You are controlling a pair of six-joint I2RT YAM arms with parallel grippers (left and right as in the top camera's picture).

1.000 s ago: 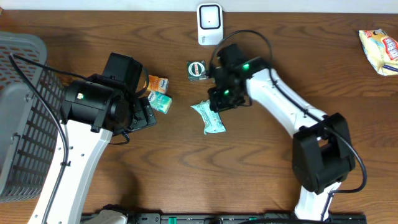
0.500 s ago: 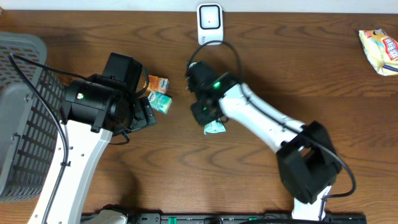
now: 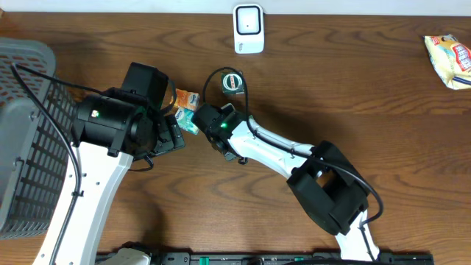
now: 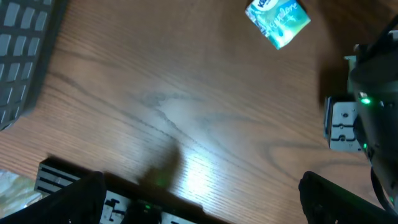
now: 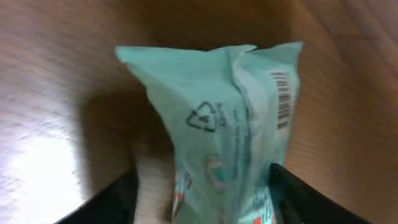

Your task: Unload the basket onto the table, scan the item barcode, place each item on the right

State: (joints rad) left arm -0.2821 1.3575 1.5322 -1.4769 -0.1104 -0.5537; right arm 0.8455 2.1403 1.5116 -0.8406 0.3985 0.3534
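Observation:
A pale teal packet (image 5: 230, 124) fills the right wrist view, its barcode (image 5: 281, 99) on the right side facing the camera. My right gripper (image 5: 208, 190) is open and straddles it: the left finger stands off with a gap, the right finger is against the wrapper. In the overhead view the right gripper (image 3: 223, 140) covers that packet. The white scanner (image 3: 249, 28) stands at the table's far edge. My left gripper (image 4: 205, 208) is open over bare wood, holding nothing, and sits left of the right gripper (image 3: 165, 132).
A small teal packet (image 3: 189, 121) and an orange one (image 3: 186, 97) lie between the two arms; the teal one (image 4: 278, 22) also shows from the left wrist. A square green item (image 3: 232, 81) lies near the scanner. A grey basket (image 3: 26, 147) stands left, a yellow bag (image 3: 449, 55) far right.
The right arm came down and turned over nearly the same spot, and its jaws opened. The large teal packet is now covered by it. The left arm stayed still.

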